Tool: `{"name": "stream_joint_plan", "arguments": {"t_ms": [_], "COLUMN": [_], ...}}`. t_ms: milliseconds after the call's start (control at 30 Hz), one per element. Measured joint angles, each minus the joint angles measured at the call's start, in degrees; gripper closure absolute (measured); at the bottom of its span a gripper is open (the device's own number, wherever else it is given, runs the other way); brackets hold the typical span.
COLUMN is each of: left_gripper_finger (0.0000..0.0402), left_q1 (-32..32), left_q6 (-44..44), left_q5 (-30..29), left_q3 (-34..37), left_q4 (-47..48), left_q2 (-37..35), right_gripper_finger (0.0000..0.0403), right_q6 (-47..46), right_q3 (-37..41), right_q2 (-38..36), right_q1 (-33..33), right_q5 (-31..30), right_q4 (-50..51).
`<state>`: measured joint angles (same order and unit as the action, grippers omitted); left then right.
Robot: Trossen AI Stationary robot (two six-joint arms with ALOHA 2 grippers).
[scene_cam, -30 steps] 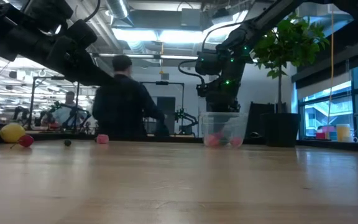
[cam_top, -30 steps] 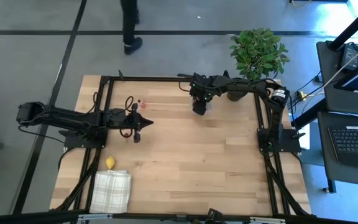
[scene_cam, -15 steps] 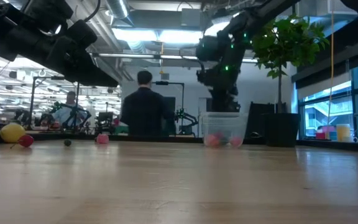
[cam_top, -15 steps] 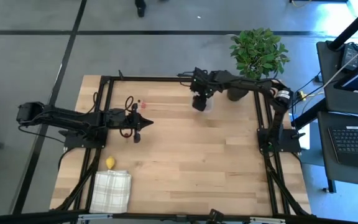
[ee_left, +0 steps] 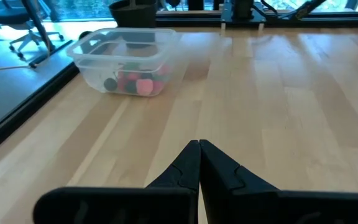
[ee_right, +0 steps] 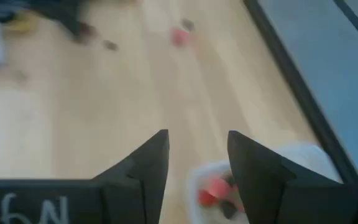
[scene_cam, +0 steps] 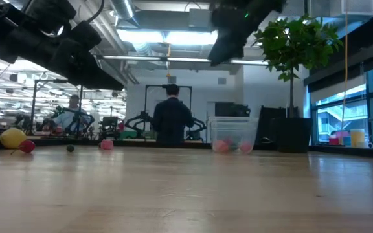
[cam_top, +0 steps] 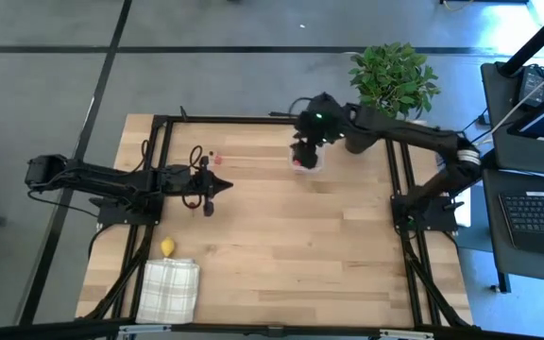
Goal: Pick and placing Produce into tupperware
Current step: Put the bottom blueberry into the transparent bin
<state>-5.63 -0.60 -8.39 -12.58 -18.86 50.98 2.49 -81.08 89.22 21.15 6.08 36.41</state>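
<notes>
Tupperware (ee_left: 124,60) upright, long axis perpendicular to table's far edge, under open, empty right end effector (ee_right: 197,155).

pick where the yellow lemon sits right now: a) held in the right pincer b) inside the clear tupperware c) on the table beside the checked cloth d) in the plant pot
c: in the high view the lemon lies on the bare table just above the checked cloth, far from the tupperware, and the right pincer is open with nothing in it.
</notes>
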Motion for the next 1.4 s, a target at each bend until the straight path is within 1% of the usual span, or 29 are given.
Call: {"name": "stream_joint_plan", "arguments": {"t_ms": [67,167,333,500,633,733,800,967,1067,1167,1267,1400], "left_gripper_finger": [0.04,0.04,0.04,0.04,0.0396,0.0376,0.0352,0.0288,0.0264,0.0252,0.0249,0.0248], "left_q1": [0.01,0.0,0.01,0.0,0.0,0.02,0.0,0.01,0.0,0.03,0.44,0.54], "left_q6": [0.0,-0.02,-0.07,0.04,0.0,0.02,0.0,0.03,0.03,0.85,6.44,6.22], "left_q5": [-1.23,-3.21,-4.6,-4.51,-4.33,-4.29,-4.23,-4.81,-6.03,-6.07,-5.6,-5.46], "left_q3": [0.0,0.0,0.0,0.0,0.0,0.0,0.0,0.0,0.0,0.0,0.0,-0.02], "left_q4": [-0.06,-0.06,-0.06,-0.07,-0.08,-0.26,-0.3,-0.38,-0.36,-0.29,-0.13,0.67], "left_q2": [0.0,0.0,0.0,0.0,0.0,0.0,-0.02,-0.02,-0.02,-0.02,-0.02,-0.02], "right_gripper_finger": [0.0237,0.0237,0.0237,0.0237,0.0237,0.0237,0.0237,0.0237,0.0237,0.0237,0.0237,0.0237], "right_q6": [0.21,-0.36,-3.85,-6.54,-6.68,-6.67,-6.66,-6.59,-6.53,-6.33,-5.22,-5.07], "right_q3": [4.45,13.59,29.55,41.95,48.85,52.27,53.88,55.21,55.21,55.21,55.21,55.21], "right_q2": [-3.89,-10.09,-17.74,-20.53,-20.55,-20.55,-20.55,-20.54,-20.53,-20.53,-20.53,-20.53], "right_q1": [-1.17,-2.68,-5.32,-7.74,-8.83,-9.05,-9.05,-9.05,-9.05,-9.03,-9.03,-9.03], "right_q5": [1.87,2.05,2.01,2.02,2.03,2.0,2.0,1.99,2.01,1.99,1.97,1.97], "right_q4": [-4.13,-12.24,-30.1,-46.92,-58.93,-64.53,-67.04,-68.33,-68.4,-68.4,-68.39,-68.38]}}
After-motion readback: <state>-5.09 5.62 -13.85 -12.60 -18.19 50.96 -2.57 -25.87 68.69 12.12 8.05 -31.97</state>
